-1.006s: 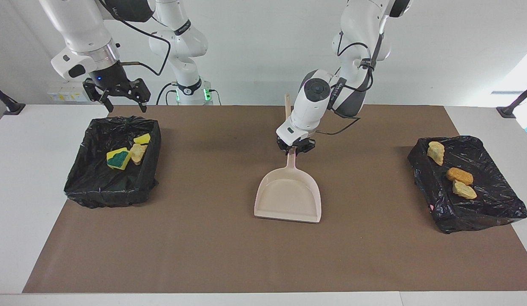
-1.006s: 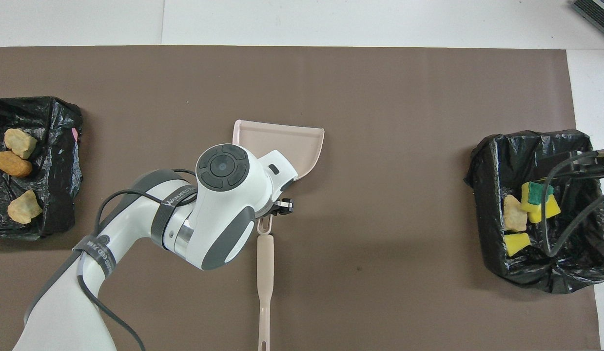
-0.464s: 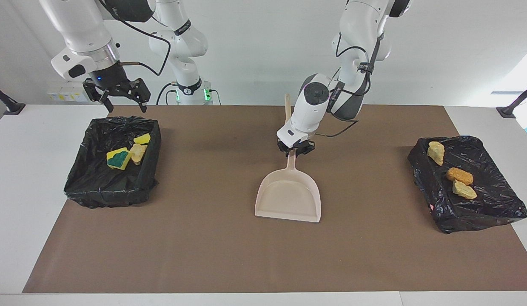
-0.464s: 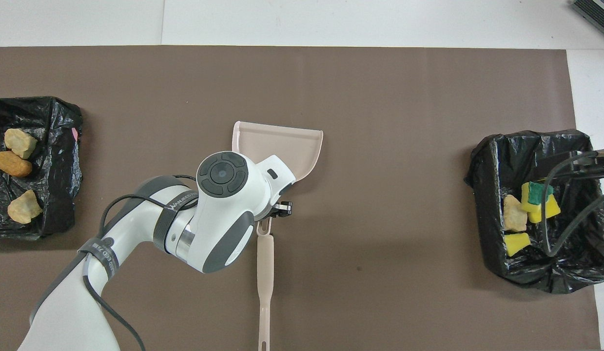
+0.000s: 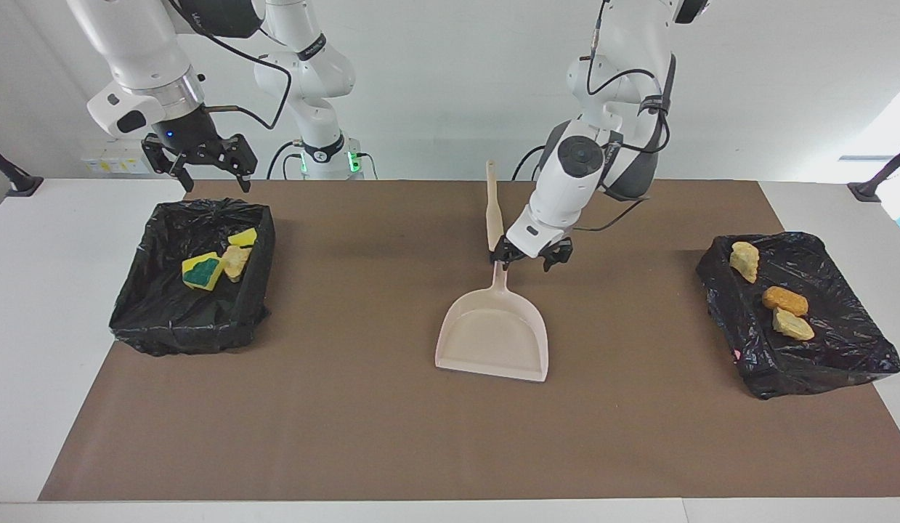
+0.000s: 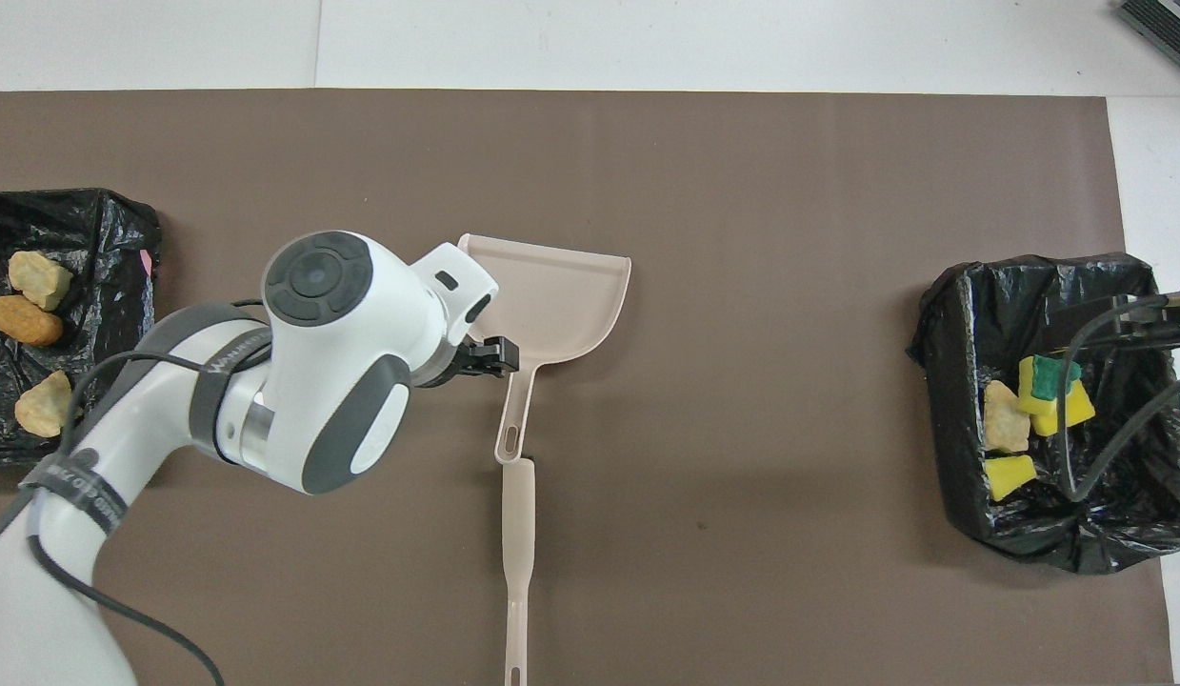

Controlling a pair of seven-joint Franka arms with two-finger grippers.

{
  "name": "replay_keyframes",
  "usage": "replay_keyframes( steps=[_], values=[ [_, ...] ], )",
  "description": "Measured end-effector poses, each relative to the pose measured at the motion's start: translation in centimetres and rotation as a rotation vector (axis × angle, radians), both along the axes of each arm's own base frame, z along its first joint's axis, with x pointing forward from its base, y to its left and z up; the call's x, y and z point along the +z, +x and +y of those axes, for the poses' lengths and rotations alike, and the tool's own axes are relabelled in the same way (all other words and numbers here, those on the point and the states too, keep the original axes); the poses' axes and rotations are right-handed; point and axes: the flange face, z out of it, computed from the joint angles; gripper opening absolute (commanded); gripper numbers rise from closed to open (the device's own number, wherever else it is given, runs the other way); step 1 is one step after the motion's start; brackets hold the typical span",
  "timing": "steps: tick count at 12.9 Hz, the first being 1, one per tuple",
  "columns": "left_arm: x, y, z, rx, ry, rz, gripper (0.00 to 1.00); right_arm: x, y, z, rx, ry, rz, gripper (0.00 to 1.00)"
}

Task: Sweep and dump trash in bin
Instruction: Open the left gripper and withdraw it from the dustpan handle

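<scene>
- Now, R hand up over the edge of the black-lined bin at R arm's end of worktop, fingers apart, holding nothing; sponge pcs + foam chunk lie in it.
- Mid mat: dustpan flat, handle toward robots; brush end-to-end w/ it.
- L hand just beside dustpan handle, fingers spread, not gripping.
- L arm's end: 2nd bin w/ foam chunks + bread lump.

The left tool has opened and left the dustpan.
</scene>
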Motion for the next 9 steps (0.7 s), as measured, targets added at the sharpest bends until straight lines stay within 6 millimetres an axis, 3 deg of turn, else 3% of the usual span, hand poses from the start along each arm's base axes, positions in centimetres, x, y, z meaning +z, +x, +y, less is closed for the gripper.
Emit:
replay_keyframes(
  steps=[3, 6, 9],
  values=[
    [4.1, 2.5, 6.5, 0.001, -0.005, -0.058, 1.0, 0.0, 0.0, 0.0, 0.0, 0.0, 0.0, 1.0],
    [6.1, 3.5, 14.2, -0.063, 0.015, -0.053, 1.0, 0.0, 0.0, 0.0, 0.0, 0.0, 0.0, 1.0],
    [7.4, 2.8, 16.9, -0.152, 0.077, -0.002, 1.0, 0.0, 0.0, 0.0, 0.0, 0.0, 0.0, 1.0]
  ],
)
